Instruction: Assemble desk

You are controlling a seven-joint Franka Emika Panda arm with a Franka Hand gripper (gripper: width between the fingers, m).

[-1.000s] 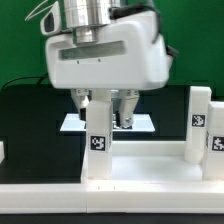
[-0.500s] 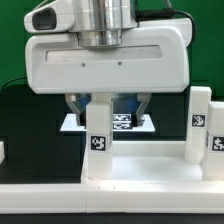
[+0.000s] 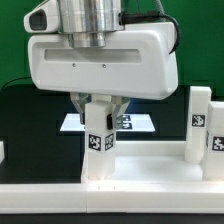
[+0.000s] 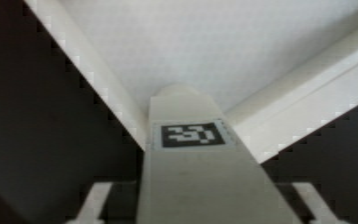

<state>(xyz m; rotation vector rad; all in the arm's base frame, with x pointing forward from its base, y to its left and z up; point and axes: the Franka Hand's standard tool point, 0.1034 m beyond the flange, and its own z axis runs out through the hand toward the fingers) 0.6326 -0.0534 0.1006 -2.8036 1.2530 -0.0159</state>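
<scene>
A black tabletop [image 3: 40, 125] carries everything, its dark surface showing on the exterior view's left and again between the white parts. Toward its far edge lies the marker board [image 3: 138, 122], flat and thin, with black-and-white tags on it, though only a strip of it can be made out. Behind the far edge runs a green backdrop [image 3: 200, 60], possibly a curtain or wall.

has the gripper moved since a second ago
Yes. The gripper has stayed at the same height around the upright leg and its fingers have closed in toward it; the leg itself stands where it was.
</scene>
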